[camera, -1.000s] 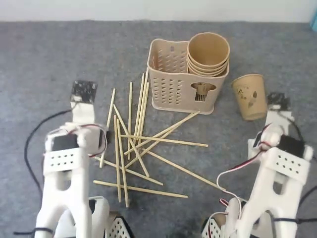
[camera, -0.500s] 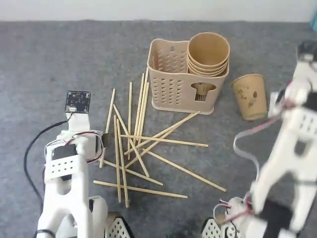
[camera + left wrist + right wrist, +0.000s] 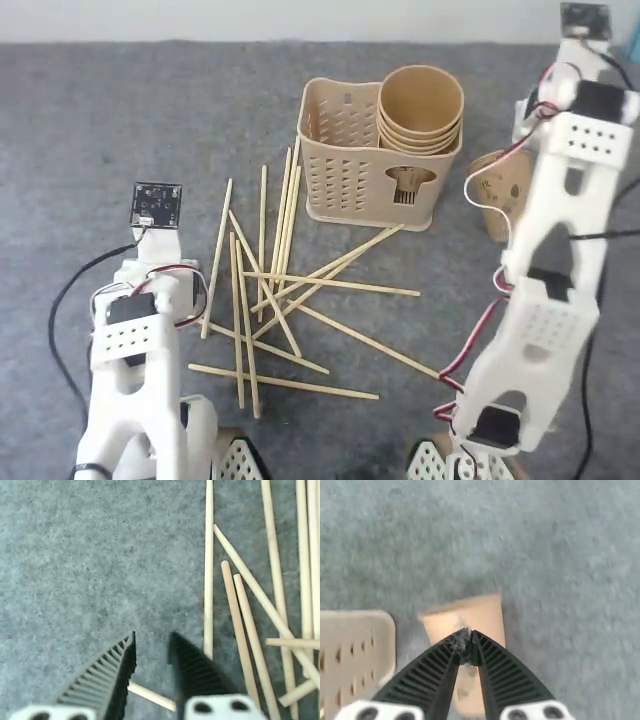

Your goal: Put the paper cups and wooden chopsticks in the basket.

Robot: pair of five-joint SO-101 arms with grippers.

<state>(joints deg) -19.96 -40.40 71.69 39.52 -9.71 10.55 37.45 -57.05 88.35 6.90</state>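
A beige slotted basket [image 3: 345, 165] stands at the back of the grey carpet, with a stack of paper cups [image 3: 421, 100] in its right compartment. One loose paper cup [image 3: 488, 190] sits just right of the basket, partly hidden by my raised right arm. Several wooden chopsticks [image 3: 270, 300] lie scattered in front of the basket. My right gripper [image 3: 465, 639] is shut and empty, high above the loose cup [image 3: 470, 616]. My left gripper [image 3: 152, 642] hangs slightly open over bare carpet at the pile's left edge, beside one chopstick [image 3: 208, 570].
The basket's corner [image 3: 355, 640] lies close to the loose cup. The carpet's far edge [image 3: 200, 42] meets a pale wall. Both arm bases stand at the front, left [image 3: 140, 400] and right [image 3: 520, 400]. Bare carpet spreads left of the chopsticks.
My right arm has swung up from low at the front right to high over the loose cup. My left arm has drawn back slightly toward the front.
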